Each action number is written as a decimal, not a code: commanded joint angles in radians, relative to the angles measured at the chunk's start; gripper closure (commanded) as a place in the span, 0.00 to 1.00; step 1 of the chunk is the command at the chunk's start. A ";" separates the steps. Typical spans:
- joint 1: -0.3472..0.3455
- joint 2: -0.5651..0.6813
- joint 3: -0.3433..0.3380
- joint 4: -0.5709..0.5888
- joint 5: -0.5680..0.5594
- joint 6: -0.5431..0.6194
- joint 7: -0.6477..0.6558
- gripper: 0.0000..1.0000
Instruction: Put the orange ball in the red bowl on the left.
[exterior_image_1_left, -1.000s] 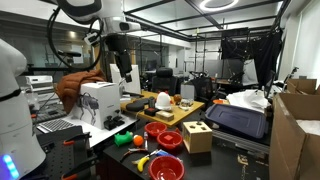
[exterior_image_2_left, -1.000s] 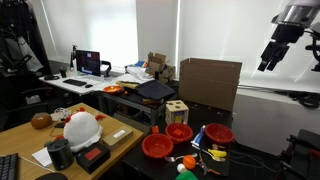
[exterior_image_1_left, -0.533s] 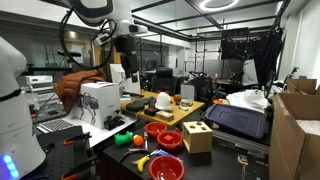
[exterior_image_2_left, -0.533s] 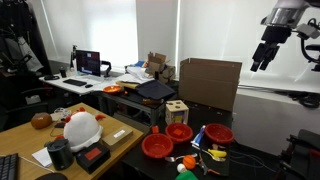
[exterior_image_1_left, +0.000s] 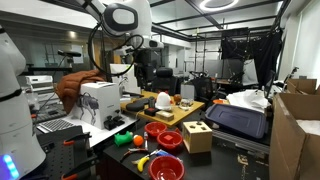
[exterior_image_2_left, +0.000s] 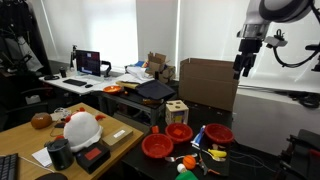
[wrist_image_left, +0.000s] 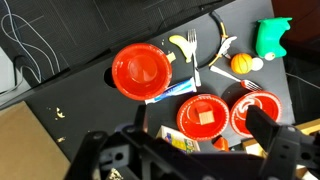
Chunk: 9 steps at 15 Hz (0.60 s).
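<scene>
My gripper (wrist_image_left: 178, 140) (exterior_image_1_left: 140, 72) (exterior_image_2_left: 241, 65) hangs high over the dark table (wrist_image_left: 60, 95), well apart from everything on it. My fingers (wrist_image_left: 265, 135) are spread wide and released, with nothing between them.

In the wrist view, the orange ball (wrist_image_left: 241, 64) lies on the table far ahead of the finger at the right edge, beyond the two red bowls that sit side by side under that finger: the middle bowl (wrist_image_left: 203, 115) and the right bowl (wrist_image_left: 257, 112). A green toy (wrist_image_left: 271, 38) stands just past the ball, farther still from my fingertips. In an exterior view the ball (exterior_image_1_left: 138, 140) sits near the table's edge.

The red bowl (wrist_image_left: 142, 70) on the left stands alone, ahead of the gap between my fingers and off toward the other finger. A blue and white tube (wrist_image_left: 176, 90) lies between it and the middle bowl (any lettering on it is too blurred for me to read). A silver fork (wrist_image_left: 190, 62) lies just beyond the tube.
</scene>
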 joint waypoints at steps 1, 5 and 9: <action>0.004 0.150 0.005 0.102 0.024 0.018 -0.037 0.00; -0.001 0.288 0.007 0.162 0.086 0.003 -0.104 0.00; -0.009 0.400 0.030 0.198 0.098 -0.006 -0.179 0.00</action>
